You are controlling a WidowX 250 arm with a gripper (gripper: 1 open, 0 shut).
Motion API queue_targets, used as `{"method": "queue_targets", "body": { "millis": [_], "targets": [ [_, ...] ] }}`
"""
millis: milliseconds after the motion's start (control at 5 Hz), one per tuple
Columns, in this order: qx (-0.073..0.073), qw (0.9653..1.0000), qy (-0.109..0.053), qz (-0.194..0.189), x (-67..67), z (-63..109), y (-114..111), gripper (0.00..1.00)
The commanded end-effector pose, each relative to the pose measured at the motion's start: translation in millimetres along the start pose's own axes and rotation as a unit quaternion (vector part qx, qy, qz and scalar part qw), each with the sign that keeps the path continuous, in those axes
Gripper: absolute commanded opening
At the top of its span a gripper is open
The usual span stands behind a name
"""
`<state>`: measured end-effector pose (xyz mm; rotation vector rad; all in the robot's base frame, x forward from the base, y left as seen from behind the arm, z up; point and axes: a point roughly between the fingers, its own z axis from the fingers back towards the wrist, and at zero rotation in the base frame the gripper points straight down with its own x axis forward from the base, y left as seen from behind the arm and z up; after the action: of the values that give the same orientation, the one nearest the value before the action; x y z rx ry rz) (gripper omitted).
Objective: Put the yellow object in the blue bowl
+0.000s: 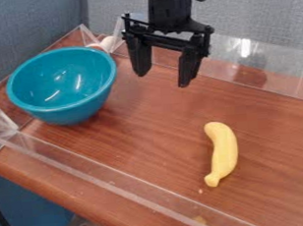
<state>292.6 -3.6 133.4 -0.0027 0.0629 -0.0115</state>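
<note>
Yellow object (221, 152), a small curved banana, lies flat on the desk (130, 136), well apart from the blue bowl (62, 84), off to the bowl's right and nearer the camera; nothing touches it. Its lower tip looks yellow, detail too small to confirm much else. The bowl sits upright on the desk at the left, deep, glossy teal; the visible inside looks empty, though the near inner wall is hidden by the rim. Tool (168, 69) hangs above the desk just right of the bowl and behind it, pointing down, dark fingers (189, 68) spread wide apart, gripping nothing. Arm above the tool is cut off at the top edge, so only the wrist part shows. Desk is reddish-brown wood grain, ringed by a low clear plastic wall (66, 161) running along the near edge right of the bowl and along the far side behind it; wall edges are hard to trace where glare hits. A pale bit of something sits at the far wall just behind the bowl, can't tell what. Backdrop behind the bowl is grey-blue fabric panelling (35, 21). Floor area below the desk corner is blurred, unreadable.
</note>
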Motion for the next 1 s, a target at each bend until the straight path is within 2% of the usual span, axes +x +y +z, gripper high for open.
{"method": "queue_targets", "body": {
  "millis": [0,200,400,600,800],
  "targets": [
    [0.002,0.9995,0.019,-0.027,-4.7,-20.6,-2,1.0],
    [0.005,0.9988,0.015,-0.047,-13.2,-36.4,-17,1.0],
    [0.004,1.0,-0.007,-0.004,-21.9,-38.3,-47,1.0],
    [0.0,0.9981,-0.032,0.053,-24.6,-44.1,-75,1.0],
    [-0.007,0.9969,-0.053,0.058,-18.7,-43.0,-98,1.0]
  ]
}}
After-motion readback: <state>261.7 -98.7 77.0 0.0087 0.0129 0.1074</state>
